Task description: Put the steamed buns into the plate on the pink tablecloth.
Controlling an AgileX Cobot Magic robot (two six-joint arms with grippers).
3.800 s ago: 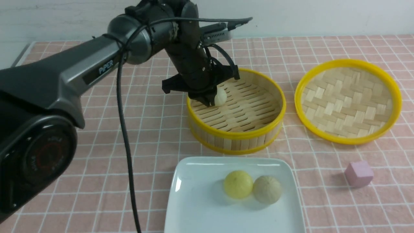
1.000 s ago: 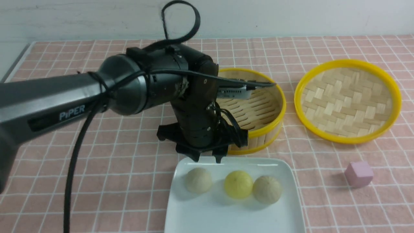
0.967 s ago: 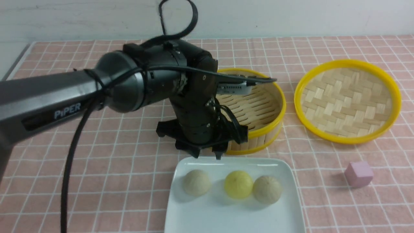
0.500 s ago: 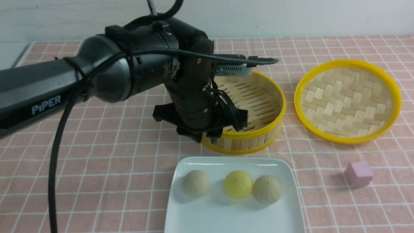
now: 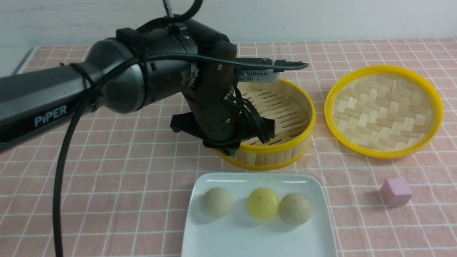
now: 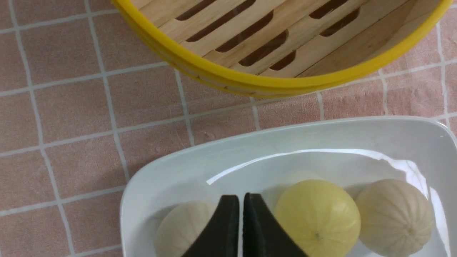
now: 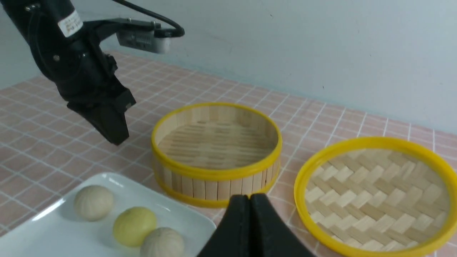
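**While the bamboo steamer [image 5: 271, 157] is standing bare, three steamed buns [image 5: 263, 203] are sitting in the plate [image 5: 257, 177]**

As the white plate is resting on the pink tablecloth [image 5: 125, 178], it is holding all three buns in a row. The left beige bun [image 5: 216, 202] is sitting a little apart. The yellow bun [image 5: 263, 203] is lying in the middle and touching the right beige bun [image 5: 294, 208]. Just beyond the plate's far edge, the steamer is showing only its slatted floor. The woven lid [image 5: 383, 110] is lying upturned on the cloth to the steamer's right, with nothing in it. A pink cube [image 5: 395, 192] is sitting on the cloth to the right of the plate.

The left gripper [image 5: 228, 151] is hanging above the cloth, in front of the steamer's near-left wall and short of the plate's far rim. Its fingers [image 6: 225, 228] are pressed together but for a thin slit and are gripping nothing. In the left wrist view they are overlapping the left beige bun, with the yellow bun just beside them. The right wrist view, though, is showing the tips raised well clear of the plate, so they are touching no bun.

The right gripper [image 7: 249, 207] is appearing only in its own wrist view. Its fingers are clenched on nothing, and the buns are lying off to one side of them.
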